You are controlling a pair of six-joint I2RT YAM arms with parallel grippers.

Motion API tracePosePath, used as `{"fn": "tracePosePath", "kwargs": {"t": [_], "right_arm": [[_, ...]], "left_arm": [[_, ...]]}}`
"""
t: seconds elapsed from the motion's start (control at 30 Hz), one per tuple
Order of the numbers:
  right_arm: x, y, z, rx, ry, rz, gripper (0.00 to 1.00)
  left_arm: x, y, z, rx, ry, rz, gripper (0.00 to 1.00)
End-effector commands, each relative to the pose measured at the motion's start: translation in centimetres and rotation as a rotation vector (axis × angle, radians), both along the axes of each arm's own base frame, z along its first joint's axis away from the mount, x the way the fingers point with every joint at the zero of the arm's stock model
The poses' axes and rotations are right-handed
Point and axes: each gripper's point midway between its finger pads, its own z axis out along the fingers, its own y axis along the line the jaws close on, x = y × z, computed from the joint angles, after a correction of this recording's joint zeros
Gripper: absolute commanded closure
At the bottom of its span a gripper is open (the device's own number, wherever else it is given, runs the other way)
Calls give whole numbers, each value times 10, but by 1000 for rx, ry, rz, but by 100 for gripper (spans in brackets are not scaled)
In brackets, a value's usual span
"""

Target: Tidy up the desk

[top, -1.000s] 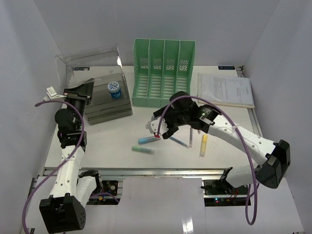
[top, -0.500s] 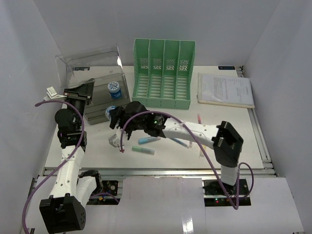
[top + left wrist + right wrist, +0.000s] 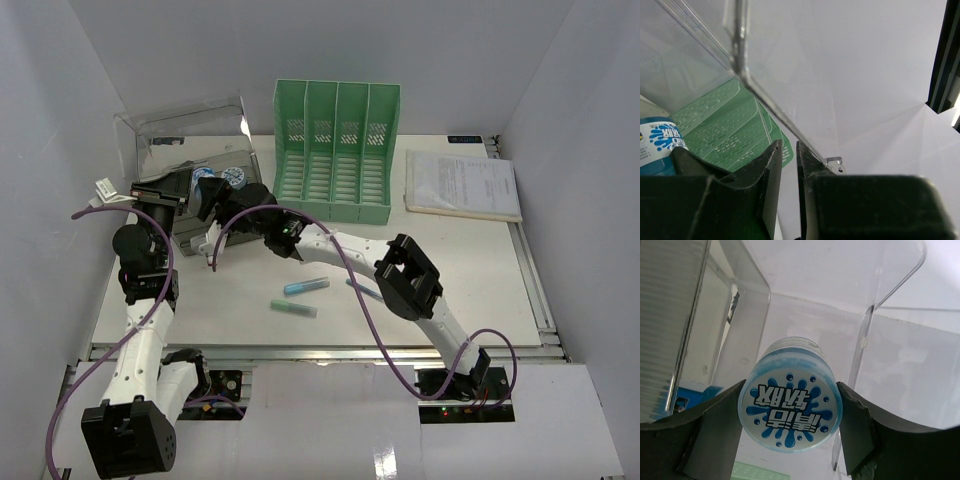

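Blue splash artwork with white Korean lettering, upside down in the right wrist view, covers the cap of a small round jar (image 3: 790, 415). The right gripper (image 3: 790, 407) clamps that jar between its fingers at the clear drawer box (image 3: 228, 224), upper left of the overhead view. The left gripper (image 3: 786, 152) stands narrow and empty beside the box's raised clear lid (image 3: 790, 60). The white desk (image 3: 470, 270) fills the frame's middle and bears a printed sheet (image 3: 462, 185), its text too small to read.

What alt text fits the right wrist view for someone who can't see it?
A round jar with a blue splash-pattern lid is clamped between the two dark fingers of the right gripper, lid facing the camera. Behind it stand the walls of a clear plastic box.
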Motion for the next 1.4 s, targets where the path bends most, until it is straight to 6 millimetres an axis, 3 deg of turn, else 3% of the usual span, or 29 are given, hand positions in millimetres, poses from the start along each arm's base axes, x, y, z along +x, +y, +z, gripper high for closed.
{"fn": "tracePosePath", "kwargs": {"t": [0.0,0.17,0.6,0.73,0.83,0.9,1.0,1.07,1.13,1.2,1.23,1.3,1.37], "right_arm": [[10,-8,72,178,-111,-15,36],[13,-10,64,166,-101,-27,15],[-12,-30,74,162,-22,25,7],[-44,-55,73,78,115,81,8],[-81,-86,31,-159,335,139,13],[-116,-120,3,-321,501,183,17],[-159,-169,-33,-452,728,182,22],[-175,-198,-31,-442,784,159,24],[-190,-227,-55,-458,898,115,25],[-189,-254,-44,-382,971,76,24],[-194,-257,-50,-385,1007,76,24],[-176,-285,-34,-281,1044,15,23],[-163,-300,-25,-211,1076,-26,23]], "left_arm": [[-4,-1,6,19,-33,-5,71],[-5,-1,5,18,-32,-6,71],[-3,-2,8,21,-26,-12,72],[-3,-3,7,31,-20,-13,72],[-3,-3,1,38,-7,-12,72],[-5,-4,-3,44,1,-13,72],[-8,-4,-22,37,40,-14,72],[-12,-3,-34,13,73,-13,71],[-12,1,-65,-38,168,5,66],[-11,7,-98,-113,301,32,59],[-10,9,-114,-141,366,42,54],[-11,9,-156,-206,538,53,44],[-14,6,-188,-246,664,44,43]]}}
